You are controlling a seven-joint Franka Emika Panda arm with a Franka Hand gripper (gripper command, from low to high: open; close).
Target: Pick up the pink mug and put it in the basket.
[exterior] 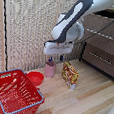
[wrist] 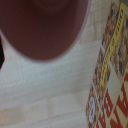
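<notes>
The pink mug (exterior: pixel 50 69) stands upright on the wooden table, between the small red bowl and the snack box. My gripper (exterior: pixel 51 59) hangs straight over it, fingers pointing down with their tips at about the mug's rim. The jaws look open and hold nothing. In the wrist view the mug (wrist: pixel 45 27) fills much of the frame, very close and blurred, and one dark fingertip (wrist: pixel 1 52) shows at the picture's edge beside it. The red basket (exterior: pixel 5 77) with its grey-blue rim handle stands at the exterior view's lower left, with nothing seen in it.
A small red bowl (exterior: pixel 35 78) sits between the mug and the basket. A colourful snack box (exterior: pixel 69 75) stands just to the exterior view's right of the mug and also shows in the wrist view (wrist: pixel 111 75). Dark wooden drawers (exterior: pixel 102 45) stand behind.
</notes>
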